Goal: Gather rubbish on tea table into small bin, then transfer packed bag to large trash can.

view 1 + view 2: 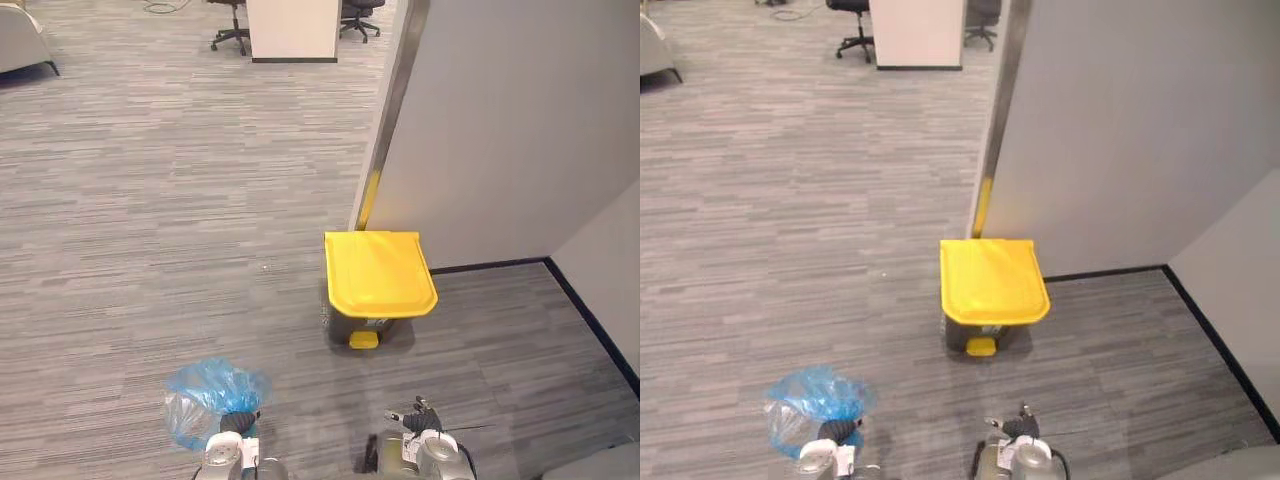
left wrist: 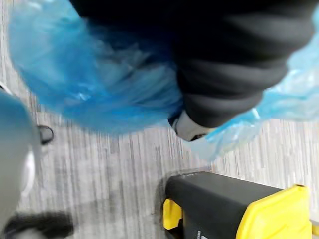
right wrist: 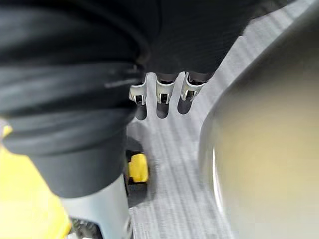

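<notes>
Clutching blue bag (image 1: 208, 398), left robot hand (image 1: 238, 424), bulk forward

We observe grey striped carpet (image 1: 150, 200) across the whole floor. At right stands a plain grey partition wall (image 1: 500, 130) with a metal edge post (image 1: 392, 95) and a black baseboard (image 1: 490, 266). At the far end we note a white desk panel (image 1: 293, 28), black wheeled office chairs (image 1: 232, 30) and a grey seat (image 1: 20, 40).

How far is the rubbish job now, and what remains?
Done: rubbish looks packed in the blue bag. In hand: the left robot hand holds it near the yellow-lidded trash can. Left: open its closed lid and drop the bag in.
</notes>
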Tool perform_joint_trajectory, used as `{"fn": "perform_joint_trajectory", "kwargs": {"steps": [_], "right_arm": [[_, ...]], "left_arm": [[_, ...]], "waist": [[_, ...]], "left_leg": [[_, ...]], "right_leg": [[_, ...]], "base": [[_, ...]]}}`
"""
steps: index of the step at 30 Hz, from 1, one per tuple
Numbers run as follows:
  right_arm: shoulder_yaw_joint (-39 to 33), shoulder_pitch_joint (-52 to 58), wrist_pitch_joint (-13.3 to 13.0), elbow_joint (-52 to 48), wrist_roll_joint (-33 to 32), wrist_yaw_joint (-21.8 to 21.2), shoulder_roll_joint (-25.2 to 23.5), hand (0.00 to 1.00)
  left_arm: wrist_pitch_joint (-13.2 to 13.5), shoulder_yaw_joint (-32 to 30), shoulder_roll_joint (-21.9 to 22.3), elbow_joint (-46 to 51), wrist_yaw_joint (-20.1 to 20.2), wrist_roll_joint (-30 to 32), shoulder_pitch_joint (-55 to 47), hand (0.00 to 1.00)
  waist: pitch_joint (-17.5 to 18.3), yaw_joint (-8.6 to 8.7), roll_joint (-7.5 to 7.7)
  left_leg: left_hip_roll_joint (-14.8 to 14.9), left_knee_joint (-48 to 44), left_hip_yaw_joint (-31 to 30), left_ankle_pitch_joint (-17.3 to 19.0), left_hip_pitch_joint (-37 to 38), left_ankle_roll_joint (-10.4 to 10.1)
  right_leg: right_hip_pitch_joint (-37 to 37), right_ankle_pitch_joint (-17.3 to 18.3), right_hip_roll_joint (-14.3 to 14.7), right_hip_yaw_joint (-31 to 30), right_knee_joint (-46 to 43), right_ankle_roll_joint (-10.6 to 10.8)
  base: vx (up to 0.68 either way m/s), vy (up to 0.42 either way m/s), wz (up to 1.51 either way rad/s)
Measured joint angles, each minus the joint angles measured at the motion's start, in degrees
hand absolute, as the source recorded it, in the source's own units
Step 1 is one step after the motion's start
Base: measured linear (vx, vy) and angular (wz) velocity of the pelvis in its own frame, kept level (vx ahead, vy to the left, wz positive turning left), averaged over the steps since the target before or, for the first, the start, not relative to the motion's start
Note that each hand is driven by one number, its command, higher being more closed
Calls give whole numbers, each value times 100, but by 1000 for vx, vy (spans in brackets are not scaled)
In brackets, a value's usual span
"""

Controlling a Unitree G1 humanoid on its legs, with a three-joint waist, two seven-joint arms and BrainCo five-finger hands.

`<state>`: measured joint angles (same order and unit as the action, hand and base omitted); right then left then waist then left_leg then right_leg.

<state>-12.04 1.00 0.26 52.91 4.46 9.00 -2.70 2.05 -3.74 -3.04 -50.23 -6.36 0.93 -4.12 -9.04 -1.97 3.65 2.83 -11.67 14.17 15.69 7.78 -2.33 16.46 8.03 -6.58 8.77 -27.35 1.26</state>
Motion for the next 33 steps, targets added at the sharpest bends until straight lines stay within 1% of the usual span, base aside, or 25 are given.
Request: {"fn": "perform_joint_trajectory", "kwargs": {"steps": [1, 2, 3, 4, 5, 6, 7, 8, 9, 10, 11, 12, 13, 14, 15, 16, 17, 18, 21, 24, 28, 31, 33], "right_arm": [[-3, 36, 0, 27, -6, -7, 32, 0], [-33, -23, 16, 68, 0, -1, 179, 0], [-90, -34, 15, 65, -1, 1, 315, 0], [-107, -30, 15, 66, -1, 1, 334, 0], [-158, 6, 21, 72, -5, 6, 337, 0], [-129, 22, 21, 67, -7, 4, 306, 0], [-122, 35, 21, 58, -7, 3, 289, 0], [-32, 65, 16, 20, -24, 4, 251, 0], [9, 66, 15, 16, -27, 4, 245, 0], [26, 77, 13, -28, -62, 6, 211, 0], [22, 81, 12, -36, -62, 8, 205, 0], [14, 79, 12, -37, -64, 11, 200, 0], [-45, 86, 14, -41, -69, 21, 175, 0], [-112, 95, 13, -40, -72, 34, 171, 0], [-158, 97, 27, 15, -76, 46, 177, 0], [-146, 94, 32, 40, -82, 37, 126, 0], [-143, 141, 24, 40, -88, 35, 38, 0], [-148, 184, 25, 70, -87, 29, 22, 0], [-197, 174, 20, 224, -85, 29, 38, 0], [-227, 121, 16, 303, -62, 26, 47, 0], [-227, 23, 27, 475, -53, 25, 152, 0], [-226, 8, 28, 486, -44, 26, 177, 0], [-222, 8, 33, 463, -37, 25, 171, 0]], "left_arm": [[3, -23, -7, -75, 17, 23, 29, 100], [-16, -140, 163, -205, 6, 21, 110, 100], [-12, -153, 298, -216, 12, 23, 121, 100], [-11, -153, 340, -217, 15, 23, 125, 100], [-4, -178, 444, -216, 25, 32, 136, 100], [-2, -184, 500, -212, 46, 37, 200, 100], [-2, -183, 511, -210, 51, 41, 210, 100], [-2, -183, 544, -190, 66, 60, 220, 100], [-4, -183, 557, -158, 78, 60, 210, 100], [-5, -186, 586, -32, 96, 62, 166, 100], [-4, -182, 593, 20, 102, 61, 156, 100], [-4, -193, 591, 31, 101, 62, 164, 100], [-5, -196, 588, 32, 99, 62, 163, 100], [-6, -179, 596, 19, 101, 62, 160, 100], [-7, -174, 578, -14, 97, 62, 178, 100], [-8, -157, 521, -31, 89, 65, 173, 100], [-7, -59, 367, -33, 79, 75, 178, 100], [-9, -12, 258, -71, 76, 105, 165, 100], [-6, 43, 103, -183, 70, 132, 130, 100], [-2, 82, 10, -319, 68, 132, 112, 100], [-1, 82, -61, -445, 50, 130, 36, 100], [2, 36, -67, -443, 44, 130, -8, 100], [3, 14, -73, -425, 44, 128, -4, 100]], "waist": [[13, 10, 46], [72, -12, -208], [101, 1, -444], [98, 14, -491], [109, 44, -594], [102, 61, -588], [98, 61, -581], [75, 47, -534], [58, 38, -499], [70, 20, -475], [64, 10, -441], [67, -7, -443], [99, -25, -456], [165, -22, -565], [200, -25, -522], [222, -30, -438], [277, -15, -303], [330, -13, -218], [365, -11, -204], [365, -15, -210], [360, -14, -209], [343, -29, -202], [257, -38, -136]], "left_leg": [[-61, 25, -91, 35, 50, -59], [128, 40, -218, 59, 109, -155], [282, 12, -281, 58, 110, -167], [310, -23, -297, 57, 119, -168], [400, -407, -354, 52, 6, -181], [555, -1300, -398, 11, -318, -250], [607, -1658, -410, -35, -439, -321], [848, -2860, -429, -202, -947, -412], [935, -3207, -382, -169, -1086, -385], [1090, -3434, -225, -42, -1344, -299], [1134, -3257, -168, 9, -1457, -271], [1153, -3045, -138, 50, -1502, -261], [1153, -2324, -134, 45, -1573, -233], [1100, -1308, -198, -401, -1564, -261], [969, -1013, -315, -411, -1493, -415], [859, -869, -252, -502, -1412, -361], [684, -585, -179, -591, -1305, -304], [554, -437, -86, -624, -1204, -256], [340, -142, 48, -677, -927, -174], [253, 138, 109, -827, -821, -165], [226, 563, 116, -1037, -669, -192], [209, 571, 131, -1018, -661, -174], [167, 335, 169, -811, -667, -124]], "right_leg": [[-4, -47, 8, -14, 86, -451], [-109, -8, 130, 72, 108, -424], [-242, 67, 225, 216, 271, -444], [-286, 85, 247, 249, 312, -451], [-477, 140, 310, 364, 483, -487], [-765, 147, 374, 425, 720, -499], [-867, 152, 386, 448, 799, -506], [-1198, 172, 418, 476, 1008, -540], [-1298, 179, 432, 463, 1082, -552], [-1543, 179, 440, 411, 1241, -552], [-1607, 176, 429, 372, 1298, -547], [-1641, 172, 421, 337, 1313, -541], [-1666, 141, 395, 260, 1361, -489], [-1652, 103, 429, 170, 1408, -336], [-1650, 112, 420, 21, 1519, -177], [-1670, 44, 339, -49, 1629, -70], [-1680, -40, 209, -171, 1833, 29], [-1780, -109, 99, -226, 2011, 114], [-1960, -223, -59, -365, 2266, 210], [-1922, -273, -71, -447, 2304, 224], [-1811, -313, -28, -520, 2314, 183], [-1668, -282, -32, -660, 2152, 214], [-1546, -72, -111, -778, 1733, 321]], "base": [[351, -100, 40], [390, -108, 18], [377, -96, 10], [369, -116, 29], [396, -145, 30], [385, -137, 27], [352, -90, 13], [227, -6, 1], [292, 37, -14], [214, 53, -25], [191, 72, -26], [136, 107, -26], [159, 182, -33], [178, 234, -40], [139, 196, -28], [121, 181, -20], [108, 165, -13], [111, 168, -15], [61, 127, -17], [-8, 43, -12], [-44, -28, -11], [-43, 9, -22], [-20, 49, -22]]}}
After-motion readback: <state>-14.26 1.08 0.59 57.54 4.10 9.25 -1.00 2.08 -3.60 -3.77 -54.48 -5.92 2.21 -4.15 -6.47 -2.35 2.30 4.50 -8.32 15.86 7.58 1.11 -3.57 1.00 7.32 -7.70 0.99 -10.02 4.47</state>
